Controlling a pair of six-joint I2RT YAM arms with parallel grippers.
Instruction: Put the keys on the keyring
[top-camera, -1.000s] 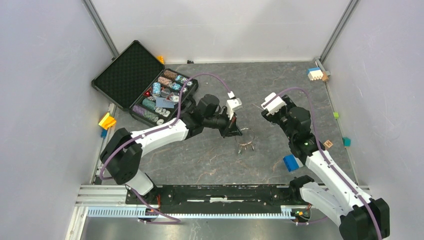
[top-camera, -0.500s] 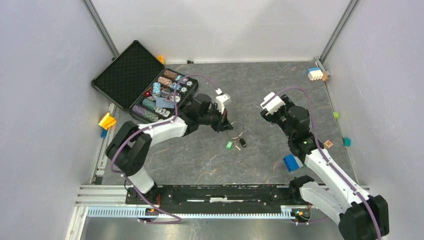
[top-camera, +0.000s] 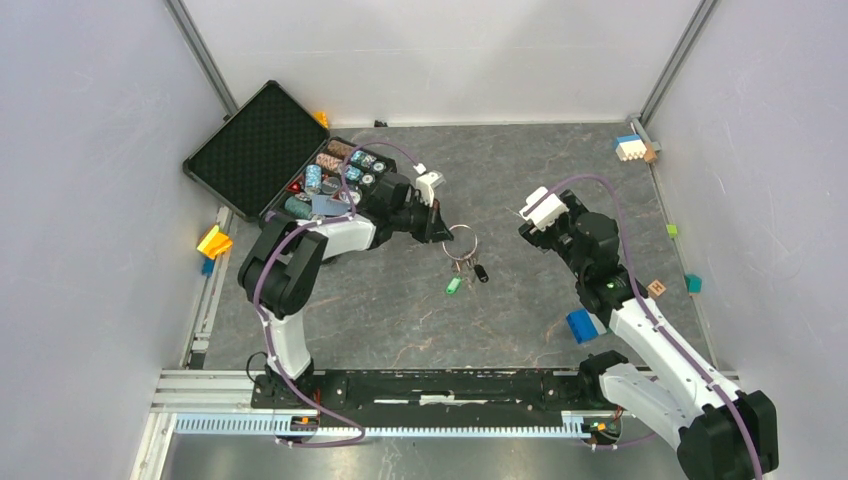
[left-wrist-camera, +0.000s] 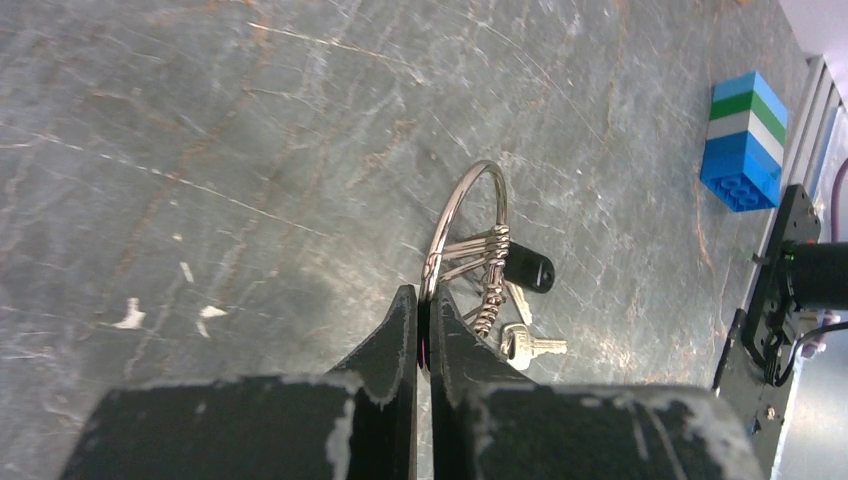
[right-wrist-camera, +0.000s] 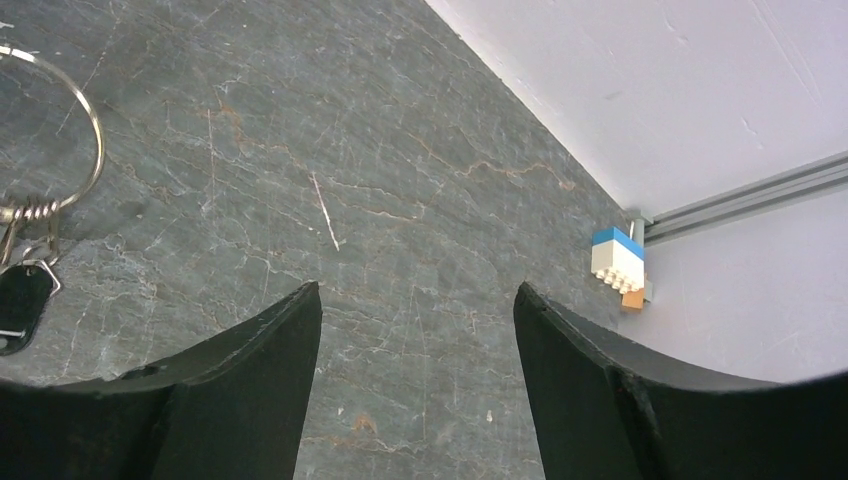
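The left gripper (left-wrist-camera: 421, 300) is pinching the lower edge of a thin round silver wire keyring (left-wrist-camera: 449, 213), its two black fingers pressing together with only the wire between them. The keyring is standing tilted up off the grey stone-patterned table (left-wrist-camera: 250, 150). Several smaller wire loops are hanging bunched on its right side. A black plastic key (left-wrist-camera: 528, 270) tag is lying just beside that bunch, and a small plain silver key (left-wrist-camera: 530, 346) is resting on the table below it. Well apart, a stacked blue, green and white plastic brick block (left-wrist-camera: 745, 142) is sitting near a black metal arm mount (left-wrist-camera: 790, 290).
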